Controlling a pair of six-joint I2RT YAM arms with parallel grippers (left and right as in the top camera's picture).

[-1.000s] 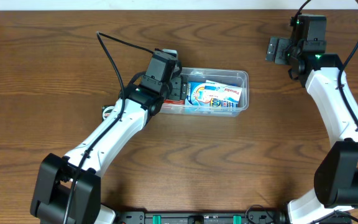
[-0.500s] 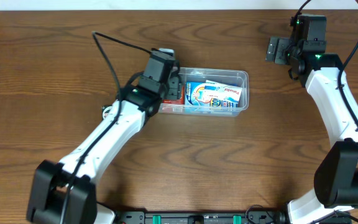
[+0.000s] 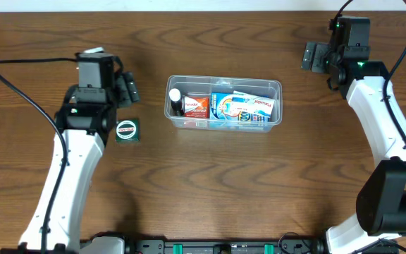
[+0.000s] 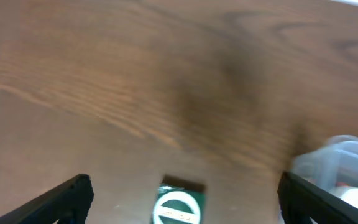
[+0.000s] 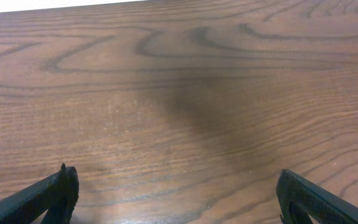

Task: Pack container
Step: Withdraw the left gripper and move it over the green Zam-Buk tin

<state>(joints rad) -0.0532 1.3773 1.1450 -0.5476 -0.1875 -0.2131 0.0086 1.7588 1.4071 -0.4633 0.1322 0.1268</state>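
The clear plastic container lies mid-table and holds a blue and white box, a red box and a small dark bottle with a white cap. A small green box with a white ring lies on the table left of it; it also shows in the left wrist view. My left gripper is open and empty, high above the table near the green box. The container's corner shows at the right of the left wrist view. My right gripper is open and empty at the far right, over bare wood.
A black cable runs from the left arm across the far left of the table. The right wrist view shows only bare wood between its fingers.
My left arm has swung left, away from the container's left end, to near the green box. The red box and bottle now show in the container. The right arm has not moved.
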